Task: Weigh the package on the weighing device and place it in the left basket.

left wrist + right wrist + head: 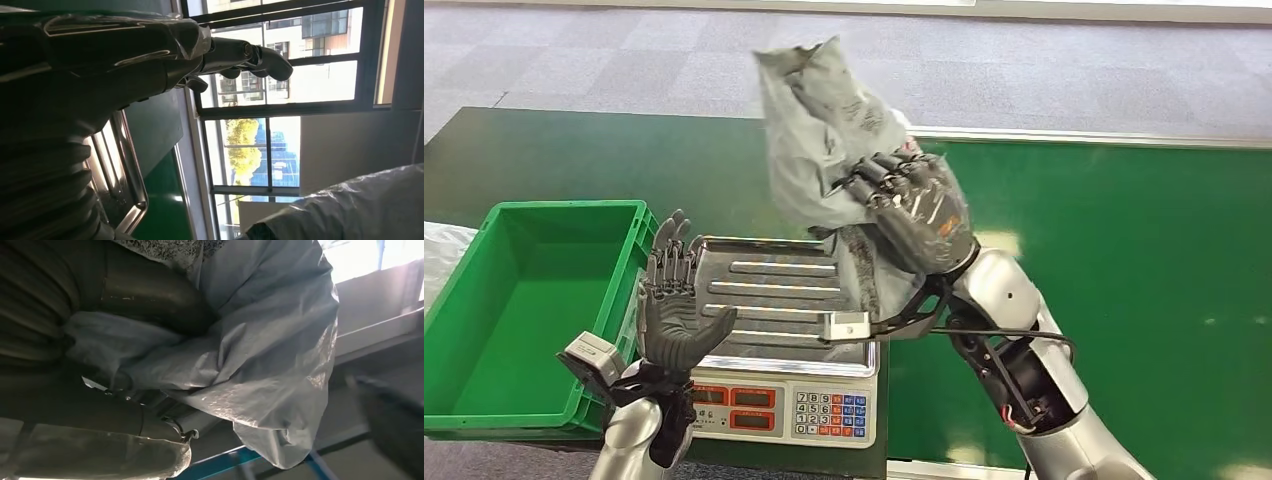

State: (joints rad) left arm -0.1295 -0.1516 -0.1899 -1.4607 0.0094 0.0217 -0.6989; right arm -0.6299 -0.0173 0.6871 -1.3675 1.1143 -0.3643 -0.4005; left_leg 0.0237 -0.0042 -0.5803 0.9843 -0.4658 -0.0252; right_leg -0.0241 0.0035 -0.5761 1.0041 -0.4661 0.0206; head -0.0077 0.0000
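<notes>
Item: grey poly mailer package [819, 130], crumpled, long axis roughly upright, top flopping away from me. I have it clenched in my right hand [909, 205], raised in the air above the far right part of the weighing pan; its lower tail hangs down beside the wrist, and I cannot tell whether that tail touches the pan.

Item: weighing device [779, 400], a counter scale with ribbed steel pan [769, 290] and keypad facing me. Nothing lies flat on the pan.

Item: left hand [672, 300], released, fingers spread and pointing up, holding nothing, standing at the pan's left edge between scale and basket.

Item: left basket [484, 300], a green plastic crate, just beside the scale on the green table [1124, 250]. Interior bare.

Judgement: the package lies up and right of the pan, nearer the right arm; I expect lowering comes first.
</notes>
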